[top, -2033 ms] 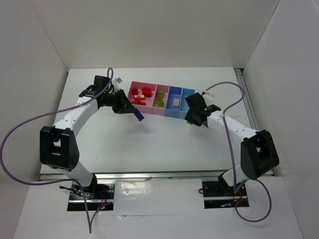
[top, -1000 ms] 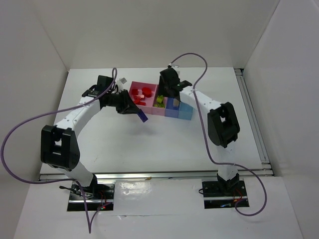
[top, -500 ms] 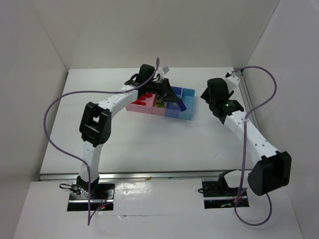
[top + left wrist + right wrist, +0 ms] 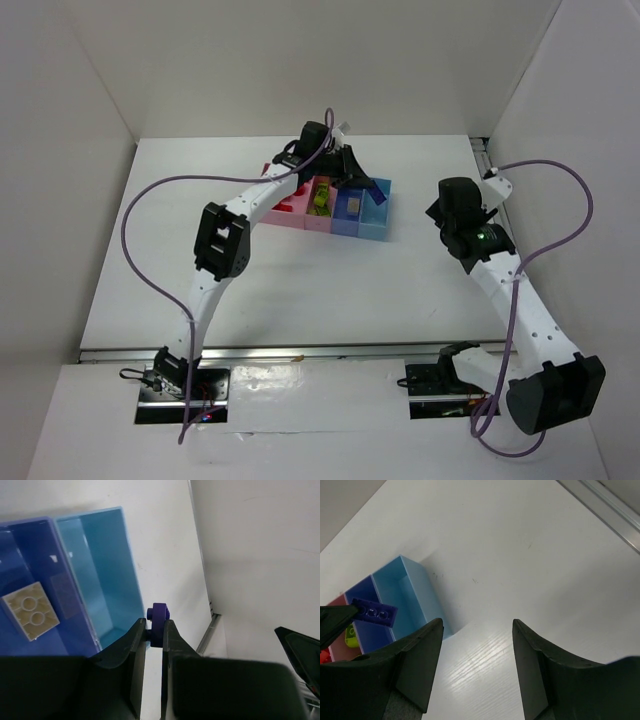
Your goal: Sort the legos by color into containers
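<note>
My left gripper is shut on a small purple lego plate and holds it above the empty light blue bin, near that bin's right end. The plate also shows in the right wrist view. The four joined bins sit mid-table: a wide pink one with red legos, mostly hidden by my left arm, a narrower pink one with yellow-green legos, and a blue one holding a tan brick. My right gripper is open and empty over bare table right of the bins.
A metal rail runs along the table's right edge. White walls close in the back and both sides. My left arm reaches across the pink bins, its purple cable looping over the left of the table.
My left gripper has carried the purple plate rightward, from in front of the pink bins to over the light blue bin. My right arm has drawn back to the right, away from the bins.
</note>
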